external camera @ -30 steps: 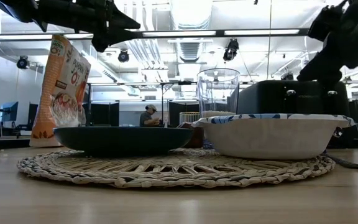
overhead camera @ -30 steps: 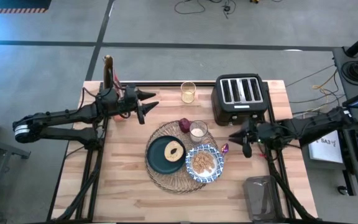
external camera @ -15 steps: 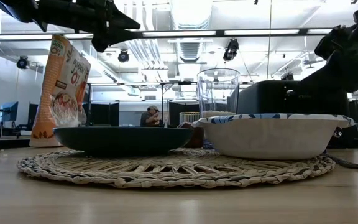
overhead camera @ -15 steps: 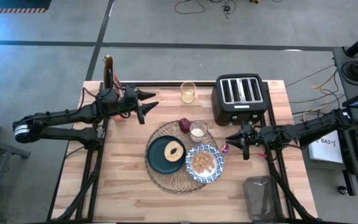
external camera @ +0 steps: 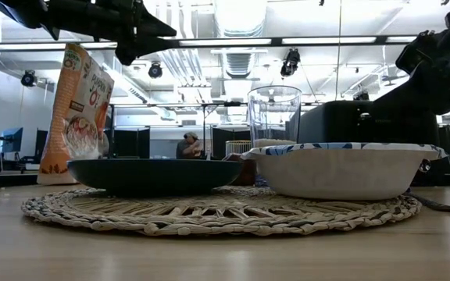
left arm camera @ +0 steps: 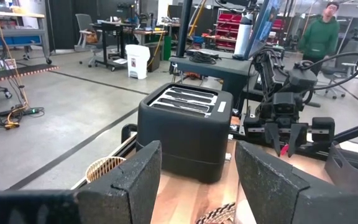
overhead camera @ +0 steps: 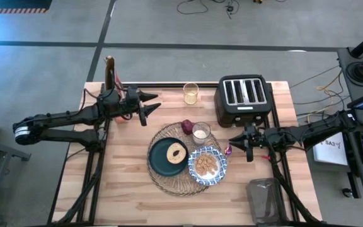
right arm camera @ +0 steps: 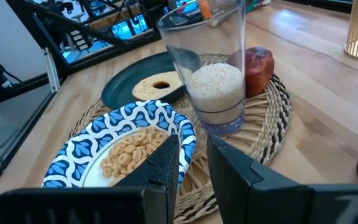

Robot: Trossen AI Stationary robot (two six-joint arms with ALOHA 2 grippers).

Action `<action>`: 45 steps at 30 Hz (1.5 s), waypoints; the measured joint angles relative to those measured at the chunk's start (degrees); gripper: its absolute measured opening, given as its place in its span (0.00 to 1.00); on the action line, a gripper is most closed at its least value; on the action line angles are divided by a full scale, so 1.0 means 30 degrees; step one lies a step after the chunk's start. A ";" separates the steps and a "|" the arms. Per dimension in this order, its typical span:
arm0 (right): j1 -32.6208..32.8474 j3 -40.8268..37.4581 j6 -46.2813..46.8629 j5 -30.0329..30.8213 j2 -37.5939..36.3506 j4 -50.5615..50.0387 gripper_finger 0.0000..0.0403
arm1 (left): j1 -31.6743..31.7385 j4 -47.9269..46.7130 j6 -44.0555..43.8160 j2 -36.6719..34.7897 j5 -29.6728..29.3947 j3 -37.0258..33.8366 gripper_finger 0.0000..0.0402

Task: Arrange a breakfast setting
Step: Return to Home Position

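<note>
Placemat [overhead camera: 175, 189] laid, arms standing off: right fingers [right arm camera: 166, 168] near bowl [overhead camera: 207, 165], barely parted, empty; left fingers [left arm camera: 135, 180] wide, empty.

Bright ceiling strip lights [external camera: 319, 40] cast soft, faint shadows.

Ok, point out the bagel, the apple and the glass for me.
bagel [right arm camera: 143, 91]: right wrist view, on the ring's toasted crust beside the hole.
apple [right arm camera: 260, 67]: right wrist view, on its dark-red side.
glass [right arm camera: 215, 93]: right wrist view, on its wall at the white filling.
</note>
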 joint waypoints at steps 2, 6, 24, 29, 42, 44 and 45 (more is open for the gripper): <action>0.0000 0.0000 0.0000 0.0003 0.0000 0.0000 0.18 | 0.0000 0.0000 0.0132 0.0000 -0.0001 0.0000 0.47; 0.0000 0.0000 0.0000 0.0004 0.0000 -0.0001 0.18 | 0.0000 0.0000 0.0444 0.0000 -0.0001 0.0000 0.47; 0.0000 -0.0015 0.0000 0.0007 -0.2332 -0.0309 0.18 | 0.0000 -0.2293 0.2173 0.0374 0.0021 -0.0091 0.47; 0.0000 -0.0022 -0.0007 0.0007 -0.3719 -0.0328 0.18 | 0.0000 -0.2258 0.2227 0.0912 0.0029 -0.0395 0.47; 0.0000 -0.0022 -0.0001 0.0021 -0.6666 -0.0402 0.18 | 0.0000 -0.1588 0.2292 0.1617 0.0029 -0.0901 0.47; 0.0000 -0.0022 0.0000 0.0021 -0.6659 -0.0408 0.18 | 0.0000 -0.1581 0.2426 0.1617 0.0029 -0.0956 0.47; 0.0000 -0.0022 -0.0007 0.0017 -0.6649 -0.0425 0.18 | 0.0000 -0.1596 0.2443 0.1617 0.0029 -0.0984 0.47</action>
